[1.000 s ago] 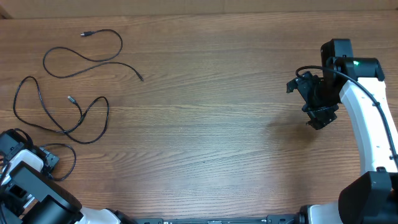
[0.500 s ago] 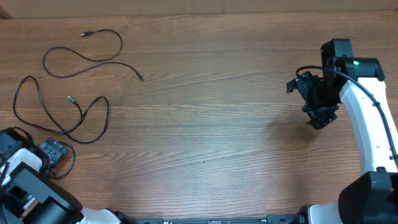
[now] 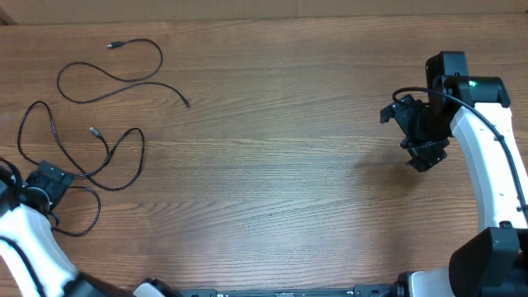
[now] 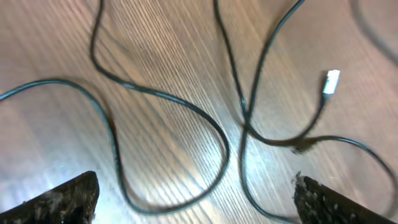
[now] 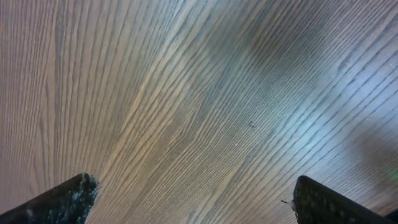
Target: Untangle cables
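- Step: letting go of and drawing away from the cables (image 3: pixel 108 154) near the desk's (image 3: pixel 272 165) left edge, as I judge it.
- The left claw (image 3: pixel 51 180) has risen well above that bunch, released and spread wide, grasping nothing.
- In the left wrist view, strands run across the wood between its fingers (image 4: pixel 68 196) without touching them.
- The right claw (image 3: pixel 426 157) hangs over bare wood near the right edge, also released and empty, well apart from any cable.
- Next move, in my view: draw the open left claw back toward the front, leaving the cables lying. The strands lie close, so two could be caught at once in a later pinch.
- Look: thin, black and limp, lying flat in loose loops.
- One cable curls alone near the far left corner, clear of the rest.
- The others overlap by the left edge, with a small pale plug (image 4: pixel 331 81) lying free.
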